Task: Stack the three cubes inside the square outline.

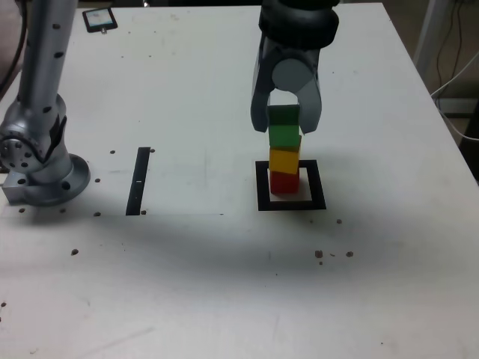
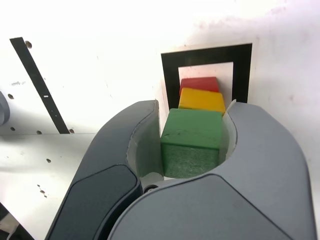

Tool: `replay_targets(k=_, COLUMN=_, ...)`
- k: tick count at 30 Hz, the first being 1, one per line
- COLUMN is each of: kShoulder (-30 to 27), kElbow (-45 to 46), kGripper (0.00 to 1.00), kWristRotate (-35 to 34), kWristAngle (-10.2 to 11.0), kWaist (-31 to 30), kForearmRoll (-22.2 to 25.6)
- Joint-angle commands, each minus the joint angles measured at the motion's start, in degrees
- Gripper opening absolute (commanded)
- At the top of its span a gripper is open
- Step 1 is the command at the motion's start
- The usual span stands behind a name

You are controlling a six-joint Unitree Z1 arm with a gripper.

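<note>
Scene: a white table [image 1: 224, 299] seen from above and in front, speckled with small dark marks, with one robot arm reaching down over it.
Arm: the grey base and lower column [image 1: 37, 134] stand at the exterior view's left; the dark wrist comes in from the top of that view.
Gripper: the gripper [image 1: 284, 120] points down over the stack, its two grey jaws clamped on the sides of the green cube.
Green cube: the green cube [image 1: 284, 127] sits between the jaws, uppermost of the three; in the wrist view [image 2: 191, 142] both jaws press against its side faces.
Yellow cube: the yellow cube [image 1: 284, 159] lies directly under the green one and on top of the red one.
Red cube: the red cube [image 1: 284, 182] is lowest, resting on the table inside the outline.
Contact: the green cube looks set on the yellow one, slightly askew, though I cannot tell whether it fully rests there.
Square outline: the black square outline [image 1: 291, 203] surrounds the foot of the stack on its pale centre.
Black strip: a thin black strip [image 1: 138, 181] lies well apart from the outline, toward the exterior view's left.
Far edge: a small dark flat device [image 1: 99, 19] lies near the table's far left corner.
</note>
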Motion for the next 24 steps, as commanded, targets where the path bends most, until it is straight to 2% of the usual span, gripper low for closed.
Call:
replay_targets(k=1, kShoulder=0.37, kElbow=-0.15, kGripper=0.13, kWristRotate=0.14, kWristAngle=0.08, kWaist=0.09, kForearmRoll=-0.13)
replay_targets(k=11, kShoulder=0.65, kElbow=-0.59, kGripper=0.20, kWristRotate=0.28, kWristAngle=-0.16, kWaist=0.09, kForearmRoll=0.19)
replay_targets(k=13, kShoulder=0.55, kElbow=-0.61, kGripper=0.25, kWristRotate=0.33, kWristAngle=-0.37, kWaist=0.09, kForearmRoll=0.38)
replay_targets(k=15, kShoulder=0.47, kElbow=-0.60, kGripper=0.35, kWristRotate=0.48, kWristAngle=-0.69, kWaist=0.08, kForearmRoll=0.52)
replay_targets(k=20, kShoulder=0.09, kElbow=-0.60, kGripper=0.83, kWristRotate=1.20, kWristAngle=-1.45, kWaist=-0.27, kForearmRoll=0.66)
replay_targets(k=22, kShoulder=-0.18, kElbow=-0.51, kGripper=0.92, kWristRotate=1.28, kWristAngle=-1.60, kWaist=-0.43, kForearmRoll=0.81)
replay_targets(k=24, kShoulder=-0.51, kElbow=-0.33, kGripper=0.96, kWristRotate=1.25, kWristAngle=-1.80, kWaist=-0.56, kForearmRoll=0.96)
